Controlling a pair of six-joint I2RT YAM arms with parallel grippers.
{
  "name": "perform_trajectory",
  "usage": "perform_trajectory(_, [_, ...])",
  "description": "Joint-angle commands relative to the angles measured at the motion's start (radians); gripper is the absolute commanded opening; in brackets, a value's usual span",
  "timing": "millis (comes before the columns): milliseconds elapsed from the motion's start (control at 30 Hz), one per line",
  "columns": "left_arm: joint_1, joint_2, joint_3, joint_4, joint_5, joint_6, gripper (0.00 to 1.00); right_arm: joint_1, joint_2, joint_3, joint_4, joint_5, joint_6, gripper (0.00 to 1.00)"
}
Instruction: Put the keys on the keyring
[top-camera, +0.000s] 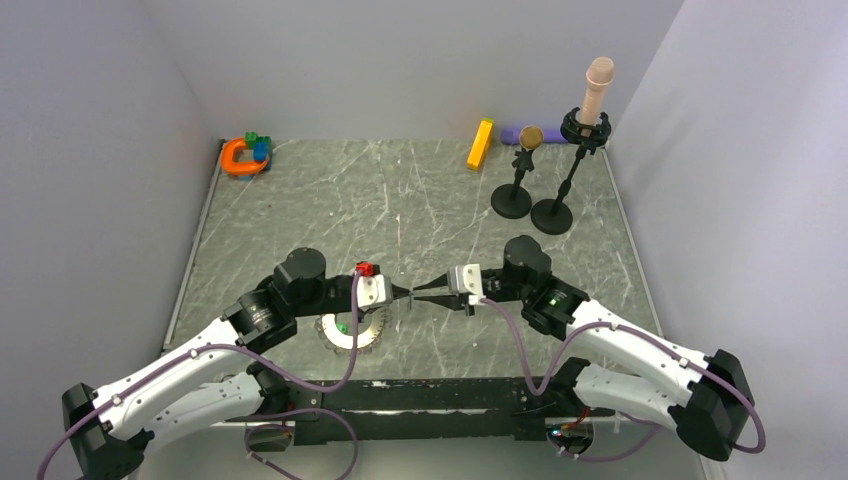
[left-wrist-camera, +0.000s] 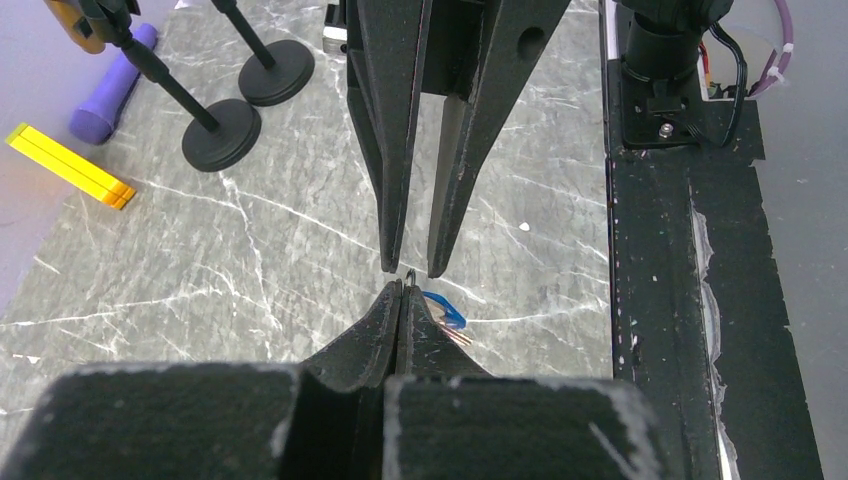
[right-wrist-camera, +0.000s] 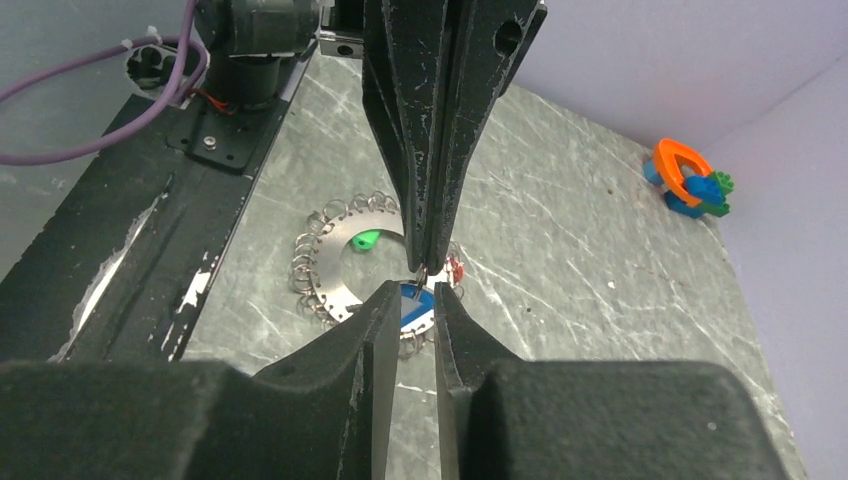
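The keyring (right-wrist-camera: 335, 270) lies flat on the marble, silvery, with small wire loops round its edge; it shows under my left arm (top-camera: 345, 340). A green key (right-wrist-camera: 367, 240) rests in its open centre and a red key (right-wrist-camera: 456, 268) sits at its far edge. My left gripper (left-wrist-camera: 402, 285) (top-camera: 405, 293) is shut on the wire loop of a blue key (left-wrist-camera: 442, 308), which hangs below its tips (right-wrist-camera: 415, 302). My right gripper (right-wrist-camera: 412, 295) (top-camera: 418, 290) faces it tip to tip. Its fingers are slightly apart on either side of that loop and touch nothing.
An orange horseshoe toy (top-camera: 243, 155) with blue and green bricks sits at the back left. A yellow bar (top-camera: 481, 144), a purple cylinder (left-wrist-camera: 112, 85) and two black stands (top-camera: 512, 200) (top-camera: 552, 215) occupy the back right. The black base rail (top-camera: 420, 410) runs along the near edge.
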Motion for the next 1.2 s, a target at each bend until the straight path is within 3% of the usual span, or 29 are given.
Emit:
perform_trajectory(0, [-0.006,0.0,0.029,0.025,-0.006,0.004,0.0,0.005,0.002,0.035,0.037,-0.008,0.034,0.22])
perform_trajectory(533, [-0.017,0.021,0.038,0.033,-0.016,-0.004,0.0,0.007,0.018,0.03,0.059,-0.02,0.064,0.17])
perform_trajectory(1167, [-0.019,0.003,0.03,0.042,-0.028,-0.013,0.0,0.007,0.013,0.014,0.043,0.01,0.075,0.17])
